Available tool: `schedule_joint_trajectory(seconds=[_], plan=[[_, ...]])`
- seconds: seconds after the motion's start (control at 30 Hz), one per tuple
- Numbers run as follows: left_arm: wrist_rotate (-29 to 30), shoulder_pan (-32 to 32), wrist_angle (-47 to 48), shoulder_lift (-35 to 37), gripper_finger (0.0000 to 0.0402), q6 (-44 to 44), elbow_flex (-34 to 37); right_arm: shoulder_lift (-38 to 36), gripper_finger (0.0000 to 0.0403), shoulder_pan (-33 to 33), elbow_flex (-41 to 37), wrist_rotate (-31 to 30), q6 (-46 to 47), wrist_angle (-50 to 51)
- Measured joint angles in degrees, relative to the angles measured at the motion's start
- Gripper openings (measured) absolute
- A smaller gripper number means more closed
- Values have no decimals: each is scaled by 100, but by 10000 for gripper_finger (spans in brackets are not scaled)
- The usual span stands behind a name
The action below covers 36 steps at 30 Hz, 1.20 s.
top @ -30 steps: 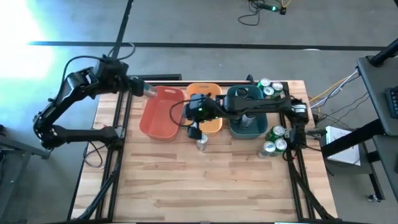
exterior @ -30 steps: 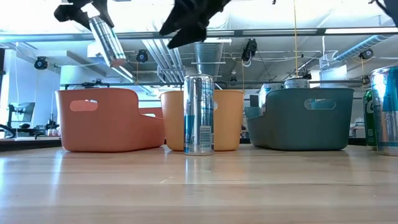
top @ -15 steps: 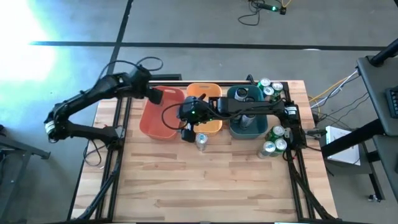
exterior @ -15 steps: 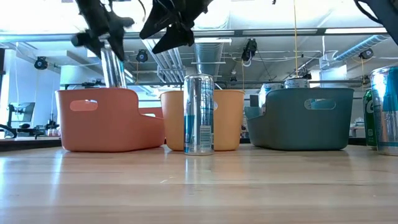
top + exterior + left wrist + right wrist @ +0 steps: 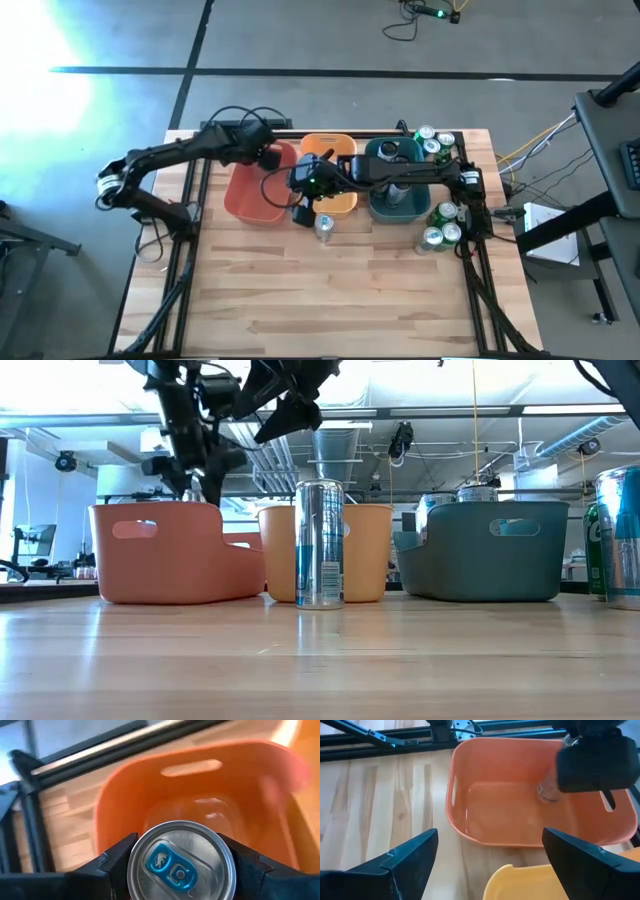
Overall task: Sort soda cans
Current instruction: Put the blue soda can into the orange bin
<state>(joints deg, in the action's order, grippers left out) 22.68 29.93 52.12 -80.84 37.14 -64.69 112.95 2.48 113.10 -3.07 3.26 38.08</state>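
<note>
Soda cans are spread over the table in the high view: one blue-and-silver can [image 5: 323,228] stands alone on the wood just in front of the orange bin [image 5: 340,145], green cans [image 5: 441,224] cluster near the table's right edge, more green cans [image 5: 434,142] sit at the far right corner beside the teal bin [image 5: 388,208], and a dark can [image 5: 397,191] stands inside that bin. The left gripper [image 5: 268,157] reaches over the far rim of the red bin [image 5: 246,200], while the right gripper [image 5: 305,210] hangs above the gap between the red and orange bins, close to the lone can. In the low view the lone can [image 5: 320,544] stands upright before the orange bin [image 5: 365,550], and the left gripper [image 5: 190,455] holds a can [image 5: 201,489] lowered into the red bin [image 5: 170,550]. The left wrist view shows that gripper's fingers [image 5: 115,860] clamped on a silver-topped can with a blue tab [image 5: 181,861] over the red bin's floor [image 5: 210,810]. The right wrist view shows the right gripper's fingers [image 5: 410,852] spread wide apart with nothing between them, above the gap between the red and orange bins.
</note>
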Motion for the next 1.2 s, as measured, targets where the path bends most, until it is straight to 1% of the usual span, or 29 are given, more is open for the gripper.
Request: schedule_joint_trajectory(seconds=[0.07,0.17,0.23,0.33,0.57,0.67,0.93,1.1,1.2], plan=[[206,2,22,-133,215,344,0,0,352,-12,0,0,43,63],[301,9,-144,-316,215,686,10,0,352,-31,0,0,69,141],[300,7,-336,-433,224,819,9,0,352,-47,0,-4,67,168],[414,5,-307,-614,239,1142,9,0,352,-74,0,-2,78,232],[602,87,-302,-857,230,1713,13,0,352,-144,-2,0,82,289],[604,92,-312,-861,239,1693,13,0,352,-175,-7,0,81,434],[653,115,-232,-688,283,1456,11,-2,352,-210,-9,2,67,737],[491,114,106,-410,293,1411,-56,-2,352,-245,-9,4,78,793],[363,56,508,-98,294,1112,-244,-2,352,-277,-9,4,126,847]])
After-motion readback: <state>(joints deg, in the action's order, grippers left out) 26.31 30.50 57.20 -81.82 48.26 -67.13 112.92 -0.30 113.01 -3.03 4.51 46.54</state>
